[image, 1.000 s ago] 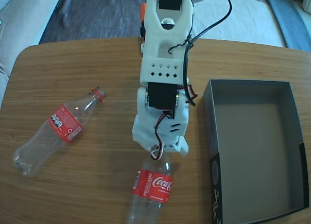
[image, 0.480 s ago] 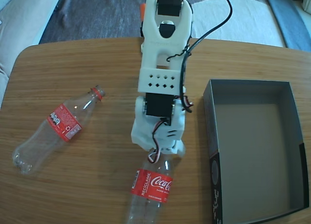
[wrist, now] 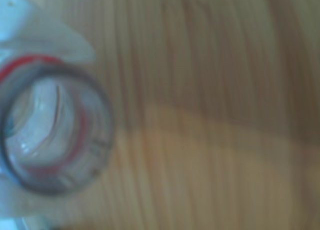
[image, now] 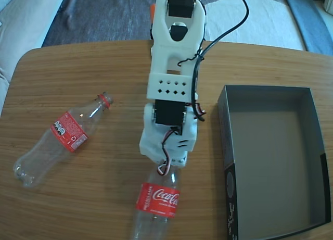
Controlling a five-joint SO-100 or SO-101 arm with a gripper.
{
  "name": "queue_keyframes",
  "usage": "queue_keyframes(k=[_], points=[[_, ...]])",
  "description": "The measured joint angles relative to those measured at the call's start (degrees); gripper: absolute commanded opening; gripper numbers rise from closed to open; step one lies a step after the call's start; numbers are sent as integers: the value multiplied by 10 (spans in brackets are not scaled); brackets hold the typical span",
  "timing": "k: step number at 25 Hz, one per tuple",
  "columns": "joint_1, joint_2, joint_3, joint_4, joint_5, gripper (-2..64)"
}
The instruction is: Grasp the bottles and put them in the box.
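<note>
Fixed view: wooden desk (image: 104, 68) with rounded corners, white arm (image: 174, 84) reaching down the middle of the frame from the far edge. The box (image: 312, 162) sat open on the desk to the right of the arm, dark grey inside, nothing in it, its black near wall showing small white print.

First bottle (image: 60, 141) lay on its side well left of the arm, apart from it, red neck ring pointing up and right toward the arm, base toward the lower left, red label around its middle.

Second bottle (image: 156, 203) lay just below the arm's lower end, between the first bottle and the box, neck tucked under the white wrist housing, body running down past the frame's bottom edge. Red label with white script faced up.

The tool (image: 167, 169) sat over that neck, hidden by the housing. Whether it was open or clamped on the neck could not be told.

Wrist view: blurred. Open bottle mouth (wrist: 50, 135) seen end-on at far left, red ring around it, pale tool parts above and below it. Wood grain filled everything else.
</note>
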Motion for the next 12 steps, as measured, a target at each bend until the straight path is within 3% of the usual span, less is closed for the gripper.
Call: queue_keyframes(k=[5, 12], points=[[-2, -1, -8, 0, 1, 74], [2, -1, -8, 1, 2, -3]])
